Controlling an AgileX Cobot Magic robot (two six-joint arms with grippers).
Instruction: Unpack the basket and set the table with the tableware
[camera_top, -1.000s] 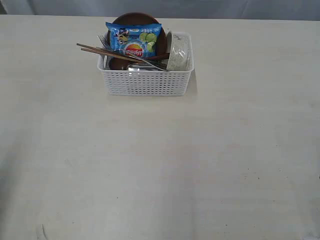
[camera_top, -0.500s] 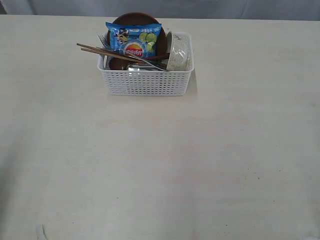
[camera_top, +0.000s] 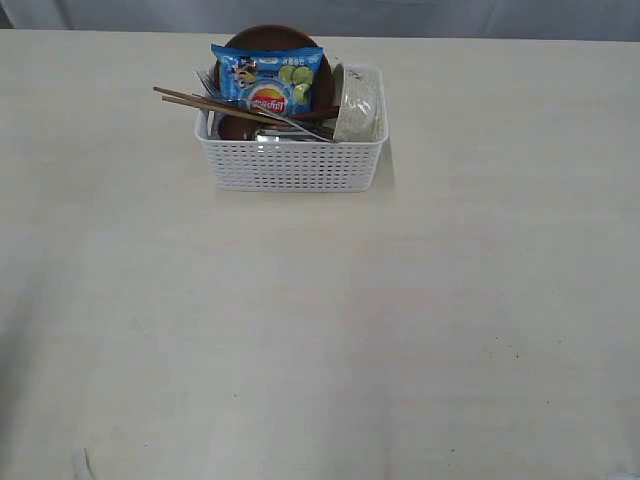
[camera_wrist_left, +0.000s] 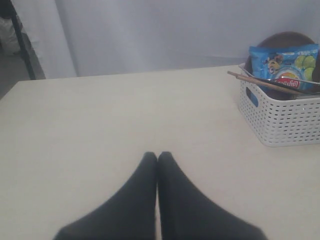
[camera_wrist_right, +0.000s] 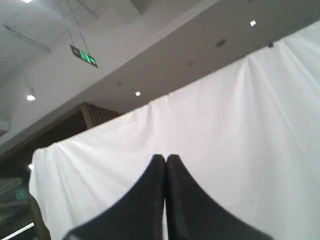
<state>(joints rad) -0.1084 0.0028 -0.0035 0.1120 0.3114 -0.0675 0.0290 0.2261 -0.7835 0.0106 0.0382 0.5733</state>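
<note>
Brimming basket (camera_top: 292, 166) on table (camera_top: 300, 340)

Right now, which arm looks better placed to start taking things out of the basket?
Left, probably. The left gripper sits low over the table with the basket in sight; the right gripper aims up at a white curtain and ceiling.

The pale cream table (camera_top: 330, 340), faintly wood-grained, spreads wide in front of me, and sitting straight on it, toward the far edge and a little left of middle, is the white basket (camera_top: 292, 165) with its perforated grid sides, upright, flat on its base.
</note>
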